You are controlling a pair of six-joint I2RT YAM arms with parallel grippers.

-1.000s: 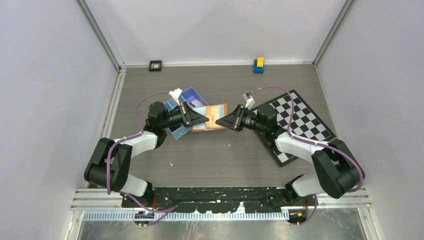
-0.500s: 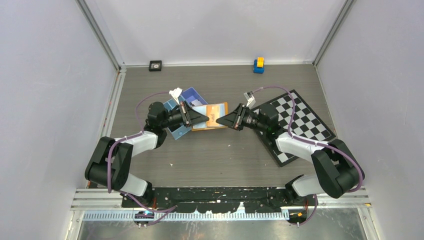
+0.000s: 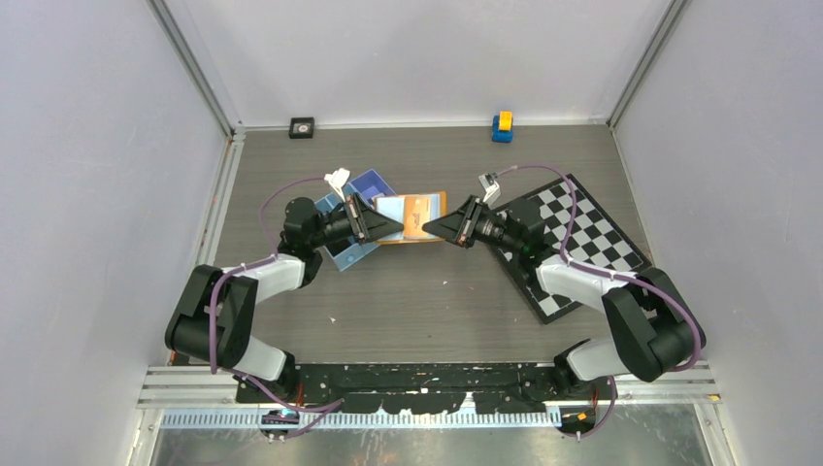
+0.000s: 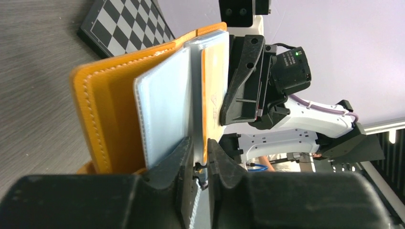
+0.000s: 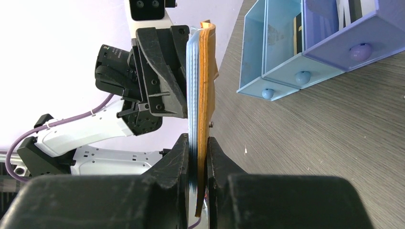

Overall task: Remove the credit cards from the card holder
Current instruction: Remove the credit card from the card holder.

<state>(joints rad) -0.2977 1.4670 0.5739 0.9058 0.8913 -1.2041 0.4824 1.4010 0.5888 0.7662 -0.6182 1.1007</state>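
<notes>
**Both grippers on the wallet, cards fanning out**

So the small orange leather-look card holder [image 3: 419, 216] is hanging between the two arms, roughly mid-table. It looks lifted well off the grey wood-grain table [image 3: 427, 301]. It sits just right of the blue plastic compartment tray [image 5: 296, 67] and left of the black-and-white checkerboard mat [image 3: 582, 233].

The right gripper [image 5: 197, 143] has its fingers pinched down narrow on one edge of the holder. The orange cover and the stack of pale stuff inside it are both squeezed between the pads, so that one is clearly clamped on.

The left gripper [image 4: 199, 148] comes in from the opposite edge. Its fingers are close together with a thin pale sheet edge running between them. Honestly I can't tell if it's really pinching that or just sitting loose around it.

From the left wrist view the holder is folded open. The pale grey-blue credit cards [image 4: 165, 114] are still inside, lying against the orange flap, with one peeling away from the rest.

At the back wall there's a little yellow-and-blue block [image 3: 502, 126] and a small black square thing [image 3: 302, 127], both well away from the action.
</notes>
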